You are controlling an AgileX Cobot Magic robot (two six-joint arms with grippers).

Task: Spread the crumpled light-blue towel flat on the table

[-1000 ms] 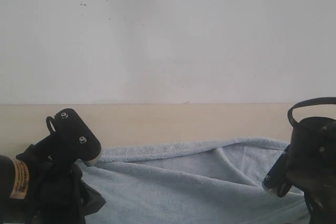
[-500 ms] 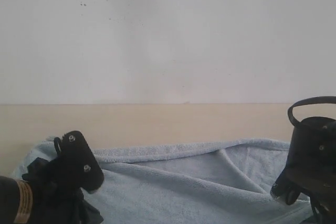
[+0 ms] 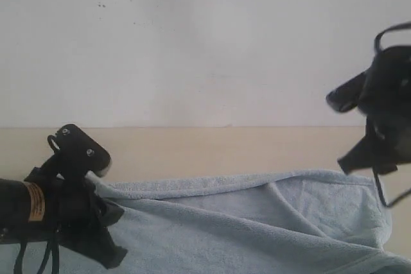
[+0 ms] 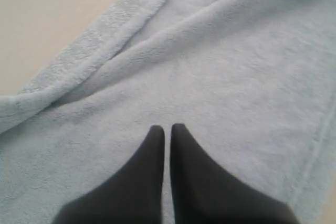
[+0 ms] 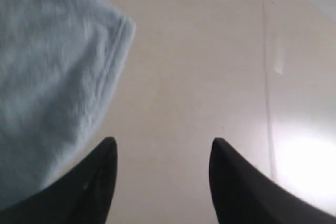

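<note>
The pale blue towel (image 3: 244,222) lies across the near part of the beige table (image 3: 192,149), with a folded-over far hem and a crease near its right end. In the left wrist view my left gripper (image 4: 167,127) is shut, tips together well above the towel, nothing seen between them. My left arm (image 3: 64,203) is over the towel's left end. My right arm (image 3: 385,107) is raised above the towel's right end. Its gripper (image 5: 163,142) is open and empty over bare table (image 5: 199,66), beside a towel corner (image 5: 58,72).
A white wall (image 3: 205,43) with small dark specks rises behind the table. A strip of bare table runs along the far side of the towel. In the right wrist view a seam (image 5: 265,66) runs across the pale surface beyond the towel corner.
My right gripper has opened, let go of the towel's right end and risen well above it. My left arm dipped, then came back up and to the left, still shut.
</note>
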